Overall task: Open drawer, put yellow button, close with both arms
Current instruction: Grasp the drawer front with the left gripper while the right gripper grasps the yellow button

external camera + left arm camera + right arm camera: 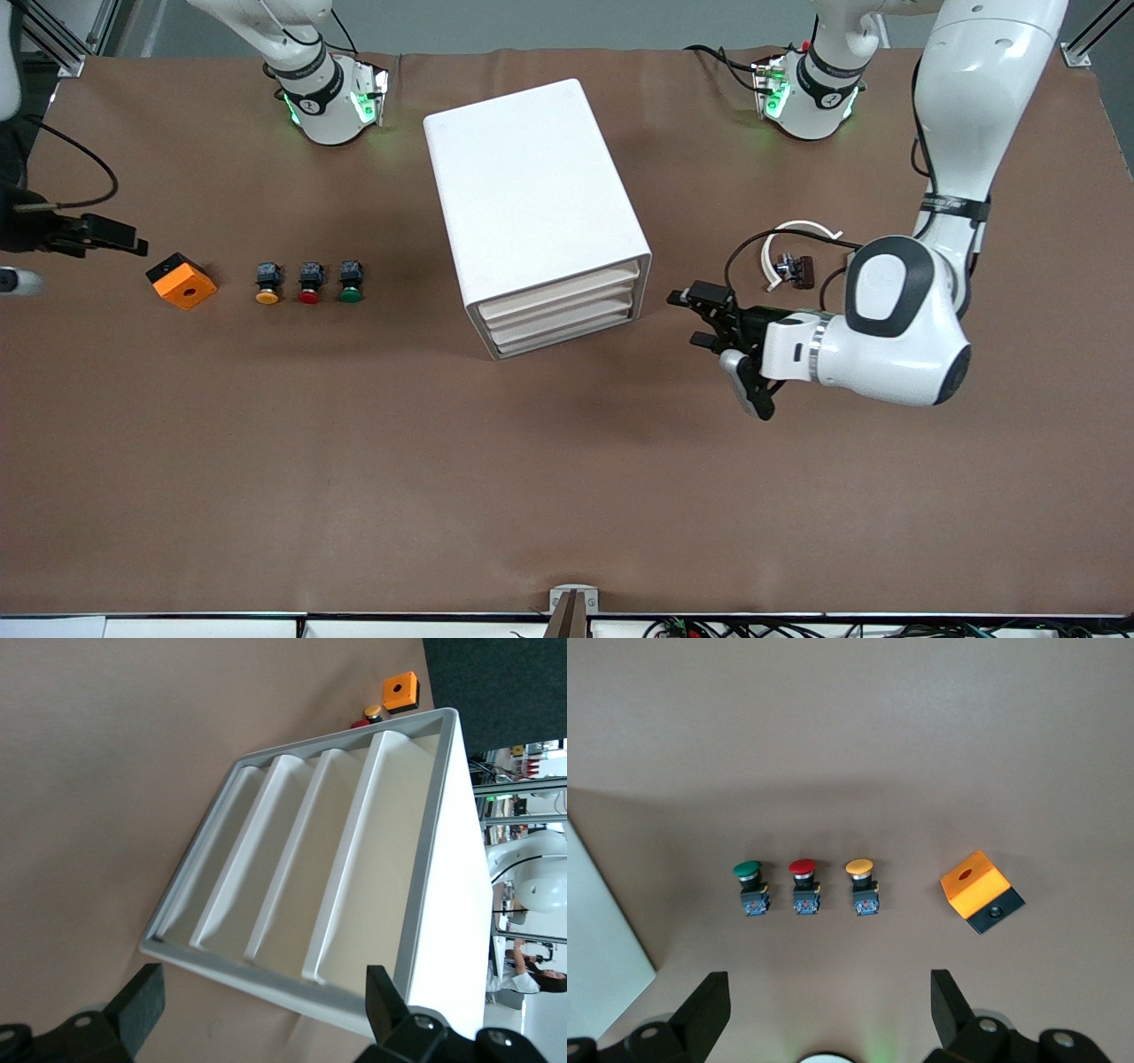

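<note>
Best to bring the left gripper (700,319), jaws apart beside the cabinet (532,208), level with the shut top drawer (558,288) and hook its lip squarely. Right gripper (97,232) moves apart-jawed near the block (182,282). Counted: four drawers, three buttons (yellow button (267,282) nearest the block), one block.

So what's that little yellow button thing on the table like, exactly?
The yellow button is a tiny push button: a round yellow-orange cap on a dark blocky body. It rests on the brown table, at the end of a row with the red button beside it and an orange block on its free side. Nothing touches it.
</note>
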